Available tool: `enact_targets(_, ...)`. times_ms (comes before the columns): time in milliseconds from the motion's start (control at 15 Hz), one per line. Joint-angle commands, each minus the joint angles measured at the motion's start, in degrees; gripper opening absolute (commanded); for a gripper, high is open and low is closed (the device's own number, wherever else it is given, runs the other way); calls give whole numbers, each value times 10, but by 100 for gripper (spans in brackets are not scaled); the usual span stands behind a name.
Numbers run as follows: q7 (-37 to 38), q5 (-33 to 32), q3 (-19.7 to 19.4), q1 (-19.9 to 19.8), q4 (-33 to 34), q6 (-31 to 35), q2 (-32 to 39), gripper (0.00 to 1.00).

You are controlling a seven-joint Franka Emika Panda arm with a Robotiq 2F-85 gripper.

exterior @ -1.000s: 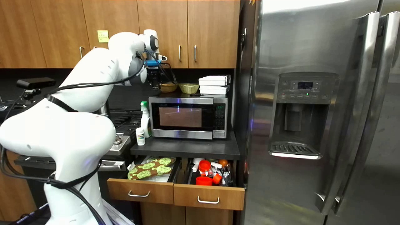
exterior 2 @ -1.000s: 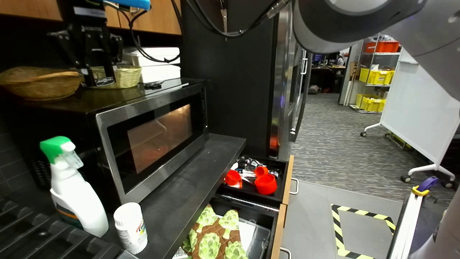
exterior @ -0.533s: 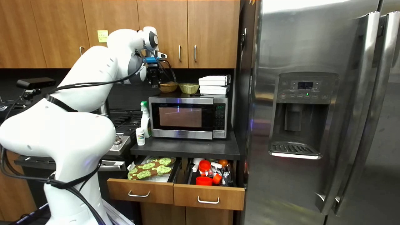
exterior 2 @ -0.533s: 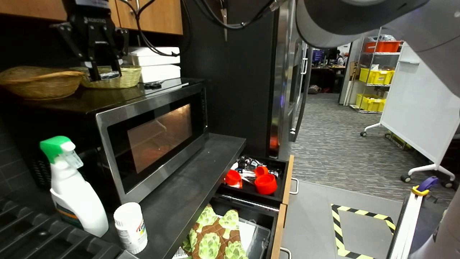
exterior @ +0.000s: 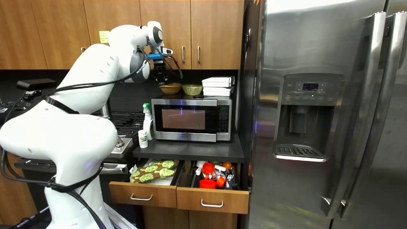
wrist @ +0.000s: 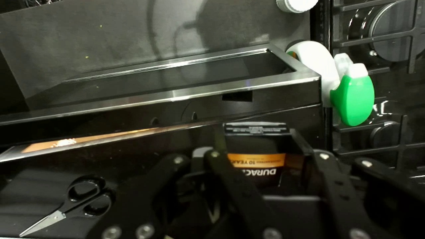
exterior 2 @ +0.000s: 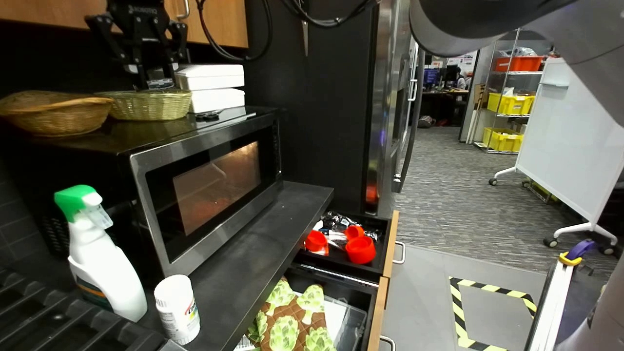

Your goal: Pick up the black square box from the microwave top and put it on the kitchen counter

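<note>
In both exterior views we see a thin, flat, dark grey counter [exterior: 190, 149]. The boxy steel microwave [exterior: 184, 119] stands on it, set back from the front edge, so that a strip of the surface runs before its glass door. Off the microwave's side we find, both upright and just apart, a white spray bottle [exterior 2: 105, 265] with a green head and, nearer the front edge, a shorter white capped tub [exterior 2: 177, 309]. In the wrist view we make out 2 tiny yellowish specks [wrist: 100, 26] on the counter.
</note>
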Motion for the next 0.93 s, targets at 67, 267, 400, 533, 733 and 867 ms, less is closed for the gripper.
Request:
enact_targets(67, -2, -10, -10, -9, -13, 30, -13, 22)
enact_targets(267, -1, -9, -16, -19, -19, 56, -11, 22)
enact_targets(400, 0, -9, -20, -25, -25, 69, -13, 22)
enact_targets(533, 3, -7, -23, -32, -32, 82, -15, 22)
enact_targets(733, 2, -5, -24, -41, -45, 103, -18, 22)
enact_targets(867, 3, -5, -24, -47, -55, 119, -20, 22)
